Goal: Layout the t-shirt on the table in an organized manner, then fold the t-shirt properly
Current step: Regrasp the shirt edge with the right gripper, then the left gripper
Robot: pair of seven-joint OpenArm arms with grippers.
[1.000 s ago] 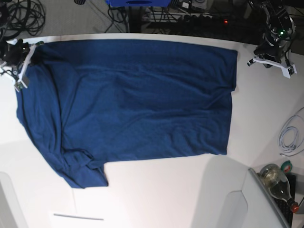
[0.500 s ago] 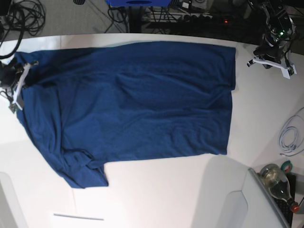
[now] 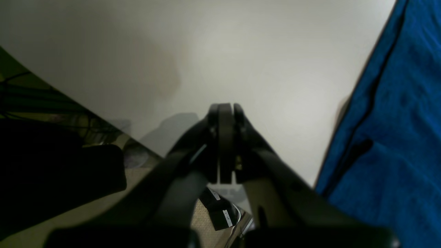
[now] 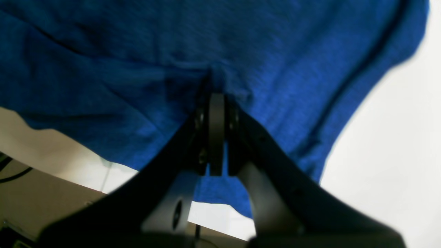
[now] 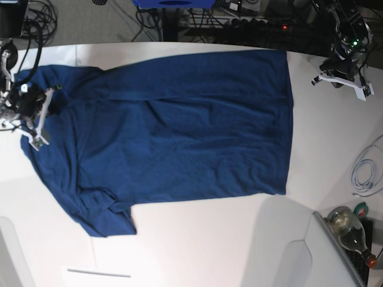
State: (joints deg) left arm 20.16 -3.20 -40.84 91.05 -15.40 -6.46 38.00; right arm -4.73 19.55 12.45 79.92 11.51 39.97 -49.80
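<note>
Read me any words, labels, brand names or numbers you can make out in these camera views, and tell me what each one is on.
None can be read.
The t-shirt is plain, no print.
A small white tag under the left gripper in the left wrist view bears marks too blurred to read.
The bottle shows no legible label.

The white table point(image 5: 197, 239) carries the spread t-shirt point(image 5: 179, 137) and a coiled white cable point(image 5: 365, 170).
</note>
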